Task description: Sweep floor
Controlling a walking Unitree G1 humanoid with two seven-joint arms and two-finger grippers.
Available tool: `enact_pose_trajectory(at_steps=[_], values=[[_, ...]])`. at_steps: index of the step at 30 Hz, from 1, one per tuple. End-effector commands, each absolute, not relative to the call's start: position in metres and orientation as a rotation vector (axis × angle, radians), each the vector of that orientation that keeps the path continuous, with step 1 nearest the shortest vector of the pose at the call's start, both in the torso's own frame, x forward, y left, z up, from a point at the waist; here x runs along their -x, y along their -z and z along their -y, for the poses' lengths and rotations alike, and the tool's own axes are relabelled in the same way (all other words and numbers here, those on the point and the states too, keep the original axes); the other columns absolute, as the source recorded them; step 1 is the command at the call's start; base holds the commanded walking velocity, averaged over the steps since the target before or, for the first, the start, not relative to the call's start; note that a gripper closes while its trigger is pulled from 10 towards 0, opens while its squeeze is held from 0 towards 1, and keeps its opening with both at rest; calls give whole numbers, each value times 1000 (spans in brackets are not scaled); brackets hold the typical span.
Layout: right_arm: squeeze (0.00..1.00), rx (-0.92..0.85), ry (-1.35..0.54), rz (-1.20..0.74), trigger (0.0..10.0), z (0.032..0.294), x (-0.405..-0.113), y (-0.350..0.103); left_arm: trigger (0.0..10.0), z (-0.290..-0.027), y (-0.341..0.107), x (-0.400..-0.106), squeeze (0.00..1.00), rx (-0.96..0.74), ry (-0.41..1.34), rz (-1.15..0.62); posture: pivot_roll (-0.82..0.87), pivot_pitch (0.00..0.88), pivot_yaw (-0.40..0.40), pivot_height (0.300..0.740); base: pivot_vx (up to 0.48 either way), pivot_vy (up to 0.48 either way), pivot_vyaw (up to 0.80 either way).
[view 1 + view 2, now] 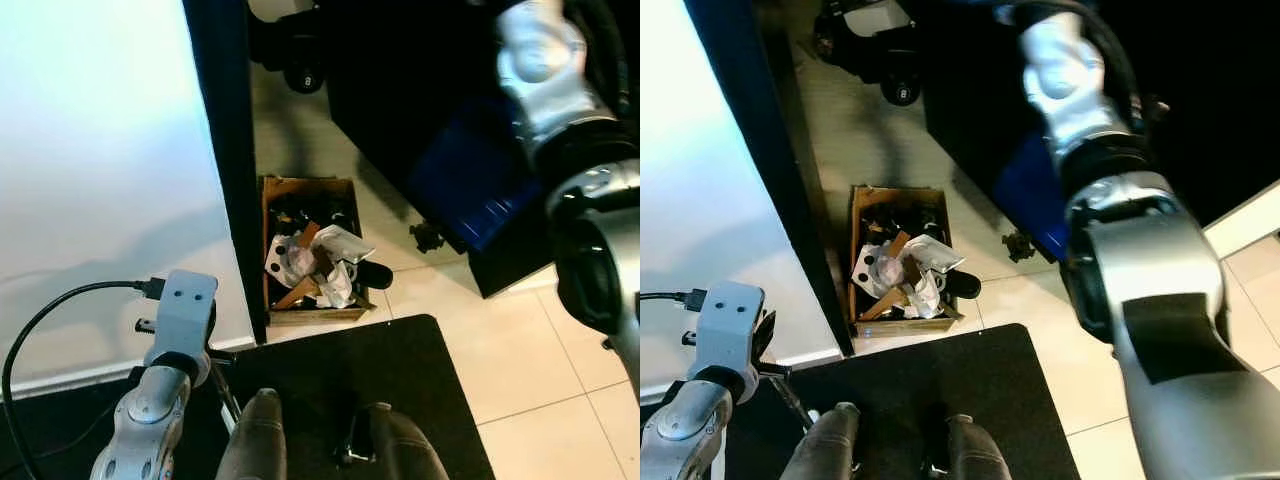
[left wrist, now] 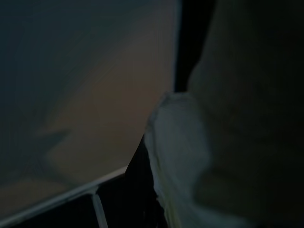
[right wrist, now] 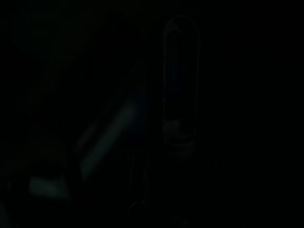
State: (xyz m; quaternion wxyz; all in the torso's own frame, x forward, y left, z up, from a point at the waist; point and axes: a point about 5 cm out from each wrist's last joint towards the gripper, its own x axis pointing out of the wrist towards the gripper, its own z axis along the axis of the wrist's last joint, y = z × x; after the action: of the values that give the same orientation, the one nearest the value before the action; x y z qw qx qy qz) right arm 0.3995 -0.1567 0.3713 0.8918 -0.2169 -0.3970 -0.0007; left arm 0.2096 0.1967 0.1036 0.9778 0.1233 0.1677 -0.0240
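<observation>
Beside the wall [image 1: 100, 150], a cluttered cardboard box [image 1: 306, 250] on tiles.

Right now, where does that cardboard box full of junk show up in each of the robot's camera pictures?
Left eye view: cardboard box sits mid-picture on the tiled floor, against the dark vertical panel.
Right eye view: same box, left of centre, beside the same panel.
Left wrist view: too dim and blurred to make out the box.
Right wrist view: nearly black; cannot tell.
Shared landmark: the black mat just below the box.
</observation>
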Motion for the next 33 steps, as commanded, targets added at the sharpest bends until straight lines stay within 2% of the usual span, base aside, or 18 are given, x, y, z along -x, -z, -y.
enact_pose_trajectory(at_steps=[1, 4, 5, 6, 8, 15, 22, 28, 33], values=[[0, 358, 55, 757, 10000, 178, -402, -364, 10000, -192, -99, -210, 0, -226, 104, -361, 198, 148, -74, 740, 0, 0, 0], [0, 195, 156, 556, 10000, 216, -406, -319, 10000, -190, -99, -216, 0, -231, 158, -368, 163, 148, -45, 740, 0, 0, 0], [0, 195, 156, 556, 10000, 216, -406, -319, 10000, -190, -99, -216, 0, -231, 158, -368, 163, 148, -45, 740, 0, 0, 0], [0, 172, 191, 472, 10000, 230, -405, -293, 10000, -189, -98, -218, 0, -235, 189, -373, 150, 148, -33, 740, 0, 0, 0], [0, 165, 219, 428, 10000, 240, -401, -276, 10000, -188, -98, -221, 0, -234, 204, -374, 135, 147, -20, 740, 0, 0, 0], [0, 170, 272, 355, 10000, 262, -383, -235, 10000, -189, -102, -235, 0, -193, 236, -363, 83, 142, 22, 740, 0, 0, 0], [0, 128, 298, 285, 10000, 271, -366, -213, 10000, -188, -103, -243, 0, -206, 282, -360, 49, 131, 42, 740, 0, 0, 0], [0, 181, 342, 140, 10000, 285, -341, -168, 10000, -185, -100, -248, 0, -203, 317, -369, 19, 127, 42, 740, 0, 0, 0], [0, 234, 348, 90, 10000, 287, -329, -156, 10000, -183, -99, -250, 0, -197, 332, -372, 7, 124, 43, 740, 0, 0, 0]])
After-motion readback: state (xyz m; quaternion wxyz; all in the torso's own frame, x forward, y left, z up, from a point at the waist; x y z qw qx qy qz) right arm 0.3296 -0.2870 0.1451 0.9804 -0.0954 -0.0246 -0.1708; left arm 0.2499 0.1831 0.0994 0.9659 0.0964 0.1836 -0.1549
